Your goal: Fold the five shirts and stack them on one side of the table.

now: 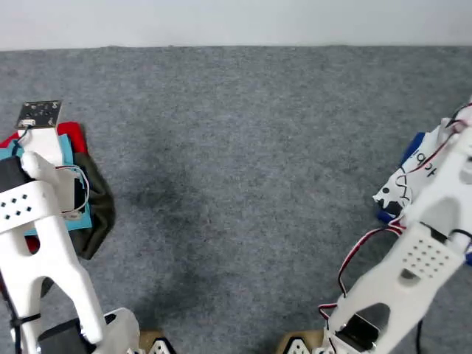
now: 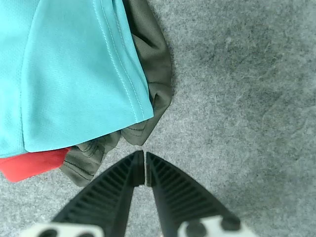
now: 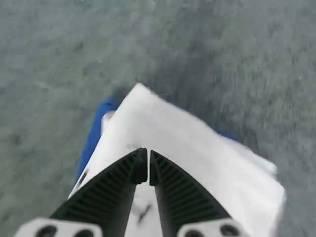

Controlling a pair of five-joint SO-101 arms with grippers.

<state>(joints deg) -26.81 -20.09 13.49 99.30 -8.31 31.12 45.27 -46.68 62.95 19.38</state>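
Note:
At the table's left edge lies a stack of shirts: a teal shirt (image 2: 74, 74) on top, a dark olive shirt (image 2: 154, 64) under it and a red shirt (image 2: 29, 165) at the bottom. In the high view the olive shirt (image 1: 99, 210) sticks out beside the left arm. My left gripper (image 2: 144, 170) is shut and holds nothing, just off the stack's corner over bare table. At the right edge a white printed shirt (image 1: 413, 181) lies on a blue shirt (image 1: 414, 147). My right gripper (image 3: 148, 168) is shut over the white shirt (image 3: 197, 148); I cannot tell whether it pinches cloth.
The grey felt table top (image 1: 243, 169) stretches wide and flat between the two arms. A pale wall runs along the far edge. Red and white cables (image 1: 361, 247) hang from the right arm.

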